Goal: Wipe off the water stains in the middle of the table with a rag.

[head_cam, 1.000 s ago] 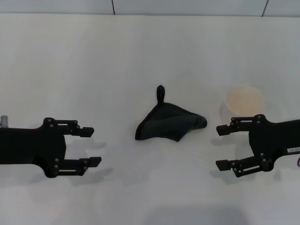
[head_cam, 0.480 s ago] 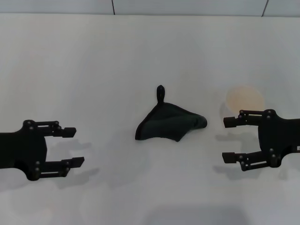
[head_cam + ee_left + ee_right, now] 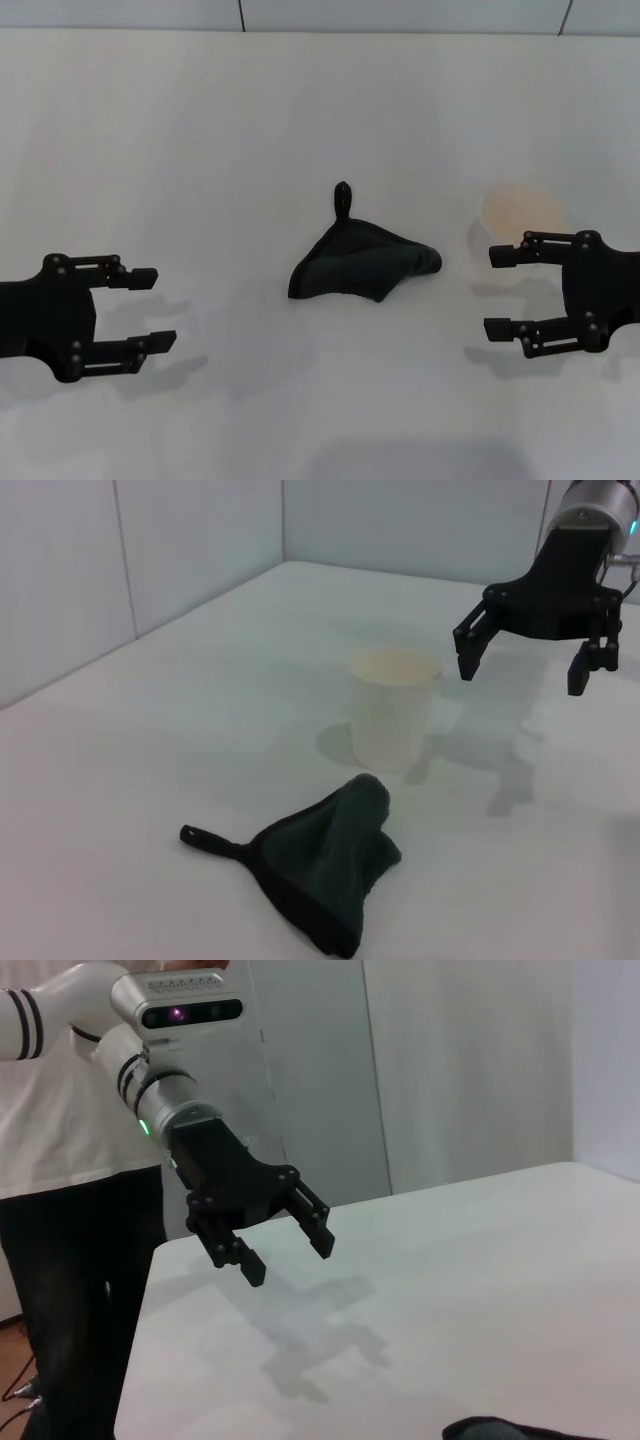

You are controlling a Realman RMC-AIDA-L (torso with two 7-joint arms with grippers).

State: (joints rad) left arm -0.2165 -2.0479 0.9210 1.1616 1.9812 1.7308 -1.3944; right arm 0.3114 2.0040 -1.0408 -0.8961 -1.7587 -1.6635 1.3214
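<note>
The rag [image 3: 365, 265], a dark grey crumpled cloth with a narrow tail pointing to the far side, lies in the middle of the white table [image 3: 300, 120]. It also shows in the left wrist view [image 3: 320, 880], and its edge shows in the right wrist view [image 3: 510, 1428]. No water stain shows on the table. My left gripper [image 3: 160, 308] is open and empty, well to the left of the rag; it also shows in the right wrist view [image 3: 287, 1260]. My right gripper [image 3: 492, 291] is open and empty, to the right of the rag; it also shows in the left wrist view [image 3: 522, 677].
A pale translucent cup [image 3: 522, 215] stands upright right of the rag, just beyond my right gripper; the left wrist view shows it too [image 3: 393, 720]. A person [image 3: 60, 1210] stands beside the table on my left side. Walls border the table's far edge.
Both grippers have drawn back from the rag, the left one to the left and the right one to the right. The rag and cup have not moved.
</note>
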